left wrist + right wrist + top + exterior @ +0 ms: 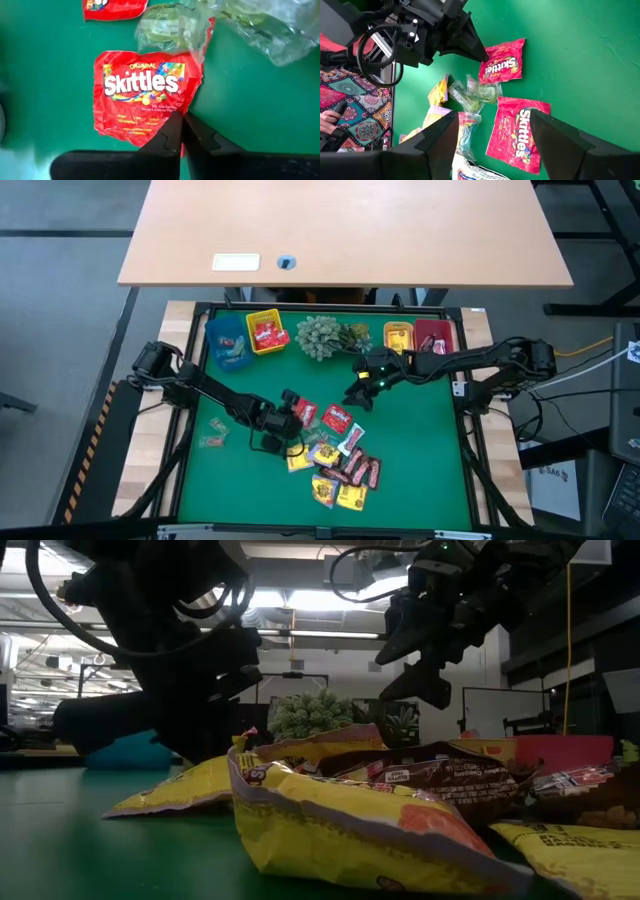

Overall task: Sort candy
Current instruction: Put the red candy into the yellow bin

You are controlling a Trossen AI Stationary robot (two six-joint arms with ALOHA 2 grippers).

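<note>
A red packet (145, 97) is being picked up. It lies flat on the green mat (45, 75), near the middle of the high view, at the upper left edge of the candy pile (335, 460). The left gripper (182, 131) is pinched shut on the packet's lower edge, w/ both tips pressed together and almost no gap.

The right gripper (492, 142) hangs above the mat, right of center in the high view. Its jaws are spread wide and nothing is held.

Next, the packet probably needs to be lifted w/o slipping and taken to a bin at the top of the mat. The yellow bin (266, 332) already holds red packets.

"Skittles" and "Original" can be read on the packet. A second red packet (519, 132) is also marked "Skittles".
</note>
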